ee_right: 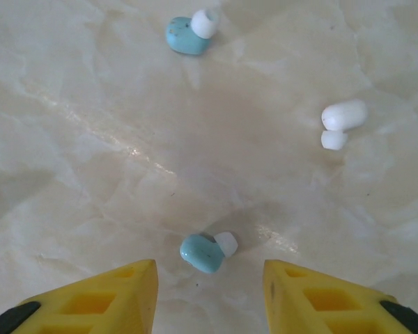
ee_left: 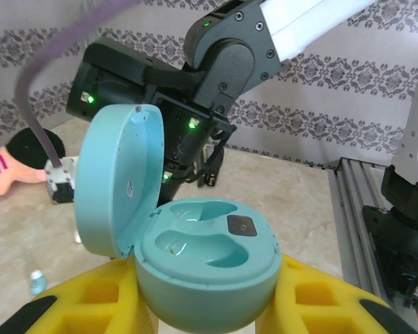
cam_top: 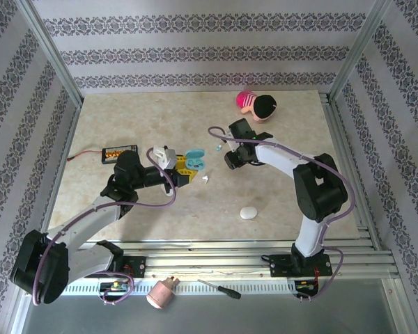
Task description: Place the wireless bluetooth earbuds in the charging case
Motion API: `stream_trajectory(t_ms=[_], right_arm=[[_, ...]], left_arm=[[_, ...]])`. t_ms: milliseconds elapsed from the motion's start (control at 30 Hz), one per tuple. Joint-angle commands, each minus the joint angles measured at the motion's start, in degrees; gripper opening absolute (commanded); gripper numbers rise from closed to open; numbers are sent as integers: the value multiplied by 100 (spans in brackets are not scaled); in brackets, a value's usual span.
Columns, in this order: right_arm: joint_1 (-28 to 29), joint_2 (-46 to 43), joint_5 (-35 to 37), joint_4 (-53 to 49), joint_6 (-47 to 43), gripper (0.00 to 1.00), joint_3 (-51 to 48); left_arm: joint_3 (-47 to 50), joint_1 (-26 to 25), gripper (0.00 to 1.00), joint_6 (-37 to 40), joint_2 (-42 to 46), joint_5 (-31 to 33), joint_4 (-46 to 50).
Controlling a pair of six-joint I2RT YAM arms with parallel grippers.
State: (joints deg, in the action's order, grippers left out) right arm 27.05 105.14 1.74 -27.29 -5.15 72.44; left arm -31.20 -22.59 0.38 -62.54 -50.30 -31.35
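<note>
Earbud of light blue colour (ee_right: 206, 252), with a white tip, lies on the table (ee_right: 90, 139) just in front of the right gripper (ee_right: 209, 278), almost on the middle line between its two jaws. Its long axis goes from the blue body on the left to the white tip on the right, slightly tilted, so nearly across the gap. These jaws are spread apart and grip nothing. I judge that the right gripper needs mainly to go down and a little forward. A second blue earbud (ee_right: 187, 35) and a white earbud (ee_right: 343, 117) lie farther ahead. The left gripper (ee_left: 202, 313) pinches the opened charging case (ee_left: 209, 257). Its two hollows look empty, and it is near the right gripper.
</note>
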Motion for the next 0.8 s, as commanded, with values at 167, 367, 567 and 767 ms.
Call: stream_trajectory(t_ms=[167, 367, 567, 767], right_arm=[[313, 527, 1335, -602, -858, 39, 443], [473, 730, 1708, -679, -1021, 35, 590], [624, 949, 1849, -757, -1144, 33, 733], [704, 1128, 1958, -846, -1301, 29, 881]], left_arm=[[296, 229, 29, 84, 896, 168, 543], [318, 229, 29, 84, 1320, 240, 839], [301, 229, 29, 140, 1444, 240, 1005], [280, 224, 29, 206, 1450, 264, 1069]])
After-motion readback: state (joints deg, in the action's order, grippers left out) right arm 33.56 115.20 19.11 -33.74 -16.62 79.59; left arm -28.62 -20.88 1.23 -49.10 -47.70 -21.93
